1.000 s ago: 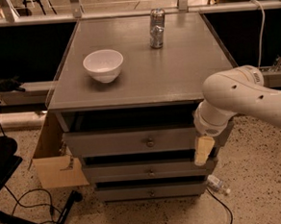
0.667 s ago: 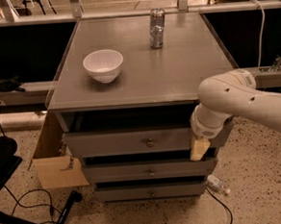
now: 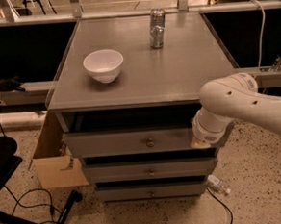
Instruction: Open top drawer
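The top drawer [image 3: 123, 141] is the widest grey front of three under the grey table top, with a small brass knob [image 3: 150, 142] at its centre. It stands out a little from the cabinet, with a dark gap above it. My gripper [image 3: 198, 143] is at the right end of this drawer front, well to the right of the knob. Only a small yellowish tip of it shows below the white wrist [image 3: 211, 127], which hides the rest.
A white bowl [image 3: 103, 65] and a metal can [image 3: 157, 21] stand on the table top [image 3: 176, 73]. Two narrower drawers [image 3: 150, 171] lie below. A cardboard box [image 3: 54, 161] leans at the left, cables and a black stand lie on the floor, and a small bottle [image 3: 218, 184] lies at the right.
My arm has moved down a little. The yellowish gripper tip, which hung well below the wrist, is now mostly hidden behind it.
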`<state>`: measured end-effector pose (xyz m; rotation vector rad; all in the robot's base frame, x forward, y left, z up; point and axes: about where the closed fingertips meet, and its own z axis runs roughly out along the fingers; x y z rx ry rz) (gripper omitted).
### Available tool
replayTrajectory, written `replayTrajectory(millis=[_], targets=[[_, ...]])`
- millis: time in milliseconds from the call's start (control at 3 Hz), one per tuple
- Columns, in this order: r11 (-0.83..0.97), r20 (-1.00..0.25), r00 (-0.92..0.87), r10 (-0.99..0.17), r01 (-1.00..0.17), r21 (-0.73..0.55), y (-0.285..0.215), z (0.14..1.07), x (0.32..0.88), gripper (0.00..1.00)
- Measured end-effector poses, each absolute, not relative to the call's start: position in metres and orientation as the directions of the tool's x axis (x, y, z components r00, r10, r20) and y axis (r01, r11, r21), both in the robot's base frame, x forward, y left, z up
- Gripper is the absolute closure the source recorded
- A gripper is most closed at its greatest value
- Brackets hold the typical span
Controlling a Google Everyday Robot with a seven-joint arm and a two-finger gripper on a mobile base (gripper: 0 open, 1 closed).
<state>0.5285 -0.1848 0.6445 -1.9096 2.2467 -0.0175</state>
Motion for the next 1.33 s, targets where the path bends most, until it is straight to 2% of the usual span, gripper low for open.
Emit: replayTrajectory(millis=[333, 1333], targets=[[0.17, -0.138, -0.152, -0.979, -0.977, -0.13, -0.1851, 0.6484, 0.5273, 0.99], [0.167, -0.138, -0.15, -0.979, -0.978, -0.125, -0.1854, 0.6575, 0.5272, 1.0]])
